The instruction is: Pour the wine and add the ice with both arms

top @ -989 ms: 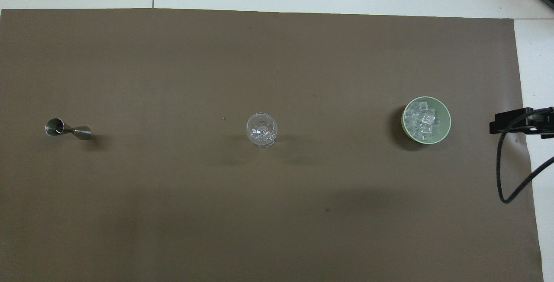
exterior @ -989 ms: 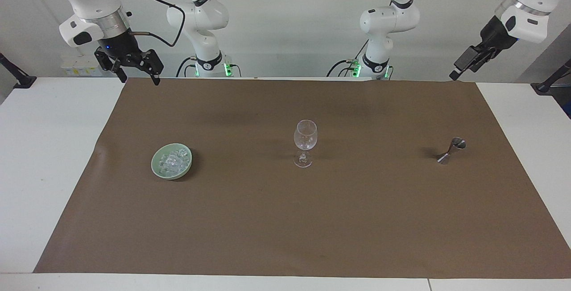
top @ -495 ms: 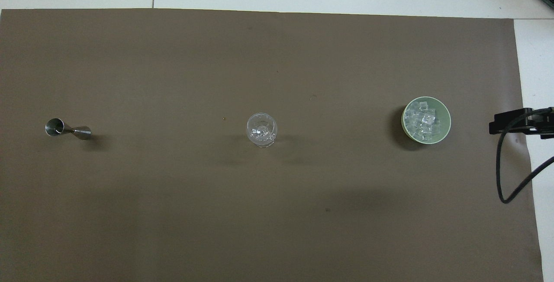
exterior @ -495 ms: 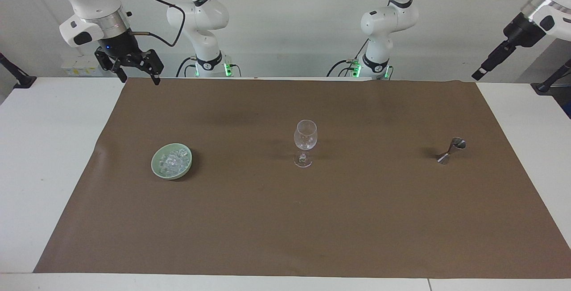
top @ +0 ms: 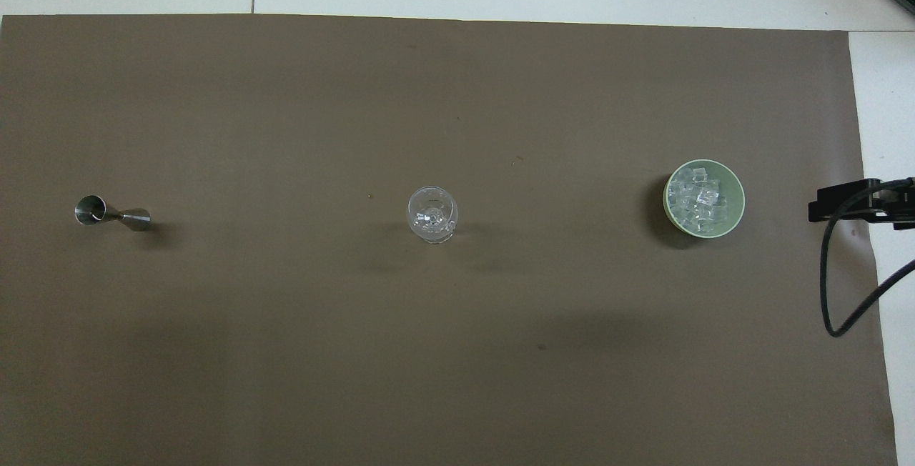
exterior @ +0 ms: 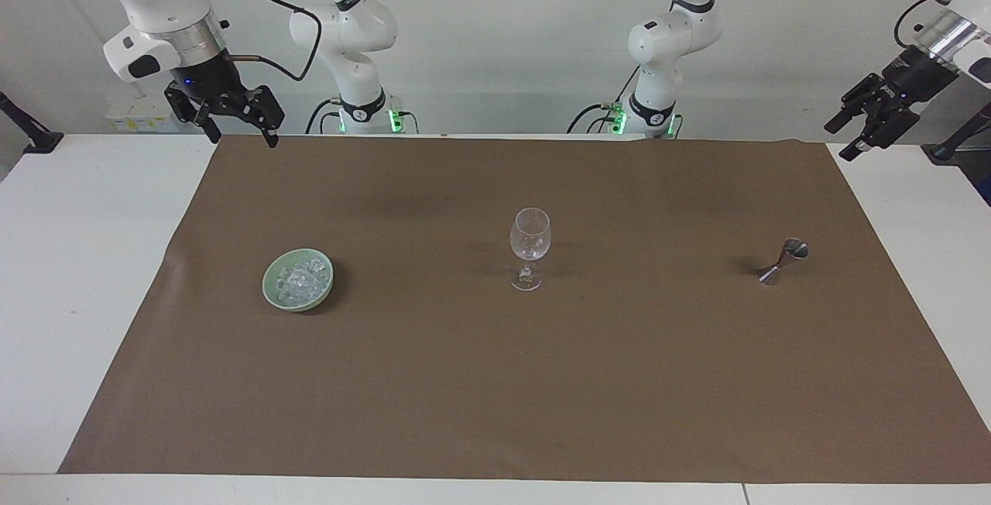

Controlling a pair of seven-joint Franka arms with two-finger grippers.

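You see the ice heaped in a green bowl toward the right arm's end of the brown mat, with no long axis. A wine glass stands upright mid-mat, a steel jigger well apart. Right gripper and left gripper hang empty, fingers wide, by the middle of the mat's short ends.

A: Describe the arm housings.

B: Both arms are glossy white jointed shells with black bands at the joints and a silver wrist ring above each black fingered gripper.

A: Cabling and indicators?

B: Black cables loop along the upper links. Green lights glow at both bases, just above the brown mat edge.
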